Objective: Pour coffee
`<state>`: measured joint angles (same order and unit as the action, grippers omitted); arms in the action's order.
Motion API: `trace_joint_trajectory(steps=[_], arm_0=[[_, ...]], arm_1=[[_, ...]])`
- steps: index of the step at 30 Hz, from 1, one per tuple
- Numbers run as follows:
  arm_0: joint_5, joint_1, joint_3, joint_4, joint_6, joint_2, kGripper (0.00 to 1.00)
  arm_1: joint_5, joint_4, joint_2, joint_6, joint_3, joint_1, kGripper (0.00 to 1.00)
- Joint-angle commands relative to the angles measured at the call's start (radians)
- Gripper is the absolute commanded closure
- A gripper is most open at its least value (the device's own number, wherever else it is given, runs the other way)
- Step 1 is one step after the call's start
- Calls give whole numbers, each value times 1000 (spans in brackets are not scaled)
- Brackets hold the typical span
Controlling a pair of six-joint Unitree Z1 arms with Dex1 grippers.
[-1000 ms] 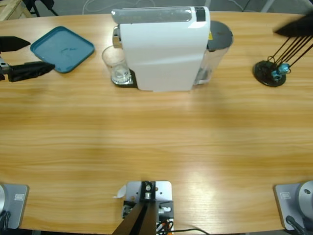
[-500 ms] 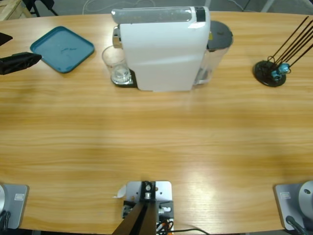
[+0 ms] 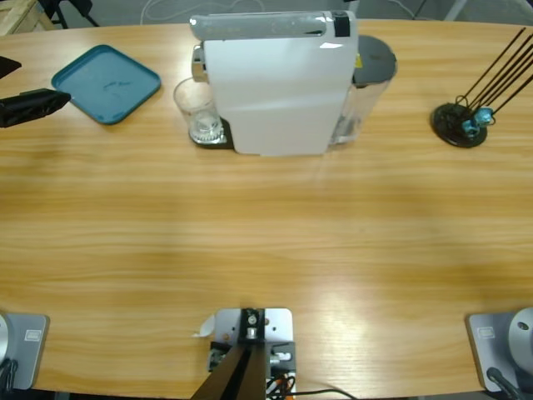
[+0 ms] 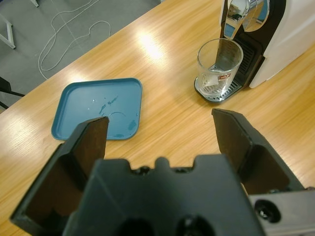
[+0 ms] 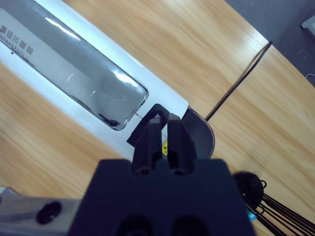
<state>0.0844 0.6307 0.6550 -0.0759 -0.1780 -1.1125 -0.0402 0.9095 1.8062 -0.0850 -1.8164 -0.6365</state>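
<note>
We see a long table (image 3: 266, 233) of light wood with a fine straight grain. At its far side stands the coffee machine (image 3: 275, 83), a smooth white box with a silver strip on top and a grey round water tank (image 3: 371, 62) behind it. Under the chrome spout (image 4: 243, 12) a clear glass tumbler (image 3: 197, 110) stands on the black ribbed drip tray (image 4: 216, 91). The tumbler looks almost empty; we cannot make out any coffee in it, only the clear bottom and a small printed mark on its wall.

Left of the tumbler lies a square teal tray (image 3: 107, 83) of plastic with rounded corners and a low rim. On it there are a few wet marks.

The left gripper (image 4: 160, 135) is released: its two flat black jaws are wide apart and hold nothing. It hangs over the table near the tray's edge, well apart from the tumbler. In the high view only its dark tip shows at the left edge (image 3: 29, 107).

The right gripper (image 5: 165, 130) is clenched, its narrow jaws pressed together on nothing, above the top of the machine.

Far right stands a black round holder with thin dark sticks (image 3: 466, 117).
</note>
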Motion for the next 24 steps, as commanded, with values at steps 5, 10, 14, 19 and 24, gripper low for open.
trace_joint_trajectory(steps=[5, 10, 14, 19, 24], arm_0=[[14, -4, -43, 10, 6, 22, 96], [14, -3, -43, 8, 6, 21, 96], [14, -3, -42, 9, 6, 21, 96], [14, -3, -43, 7, 6, 23, 92], [14, -3, -43, 7, 6, 22, 92]], arm_1=[[-11, 17, 74, -6, 3, -17, 1000], [-12, 16, 84, -6, -1, -17, 1000], [-12, 15, 84, -6, 8, -17, 1000], [-11, 15, 74, -1, 14, -17, 1000], [-10, 7, 61, 2, 41, -17, 1000]])
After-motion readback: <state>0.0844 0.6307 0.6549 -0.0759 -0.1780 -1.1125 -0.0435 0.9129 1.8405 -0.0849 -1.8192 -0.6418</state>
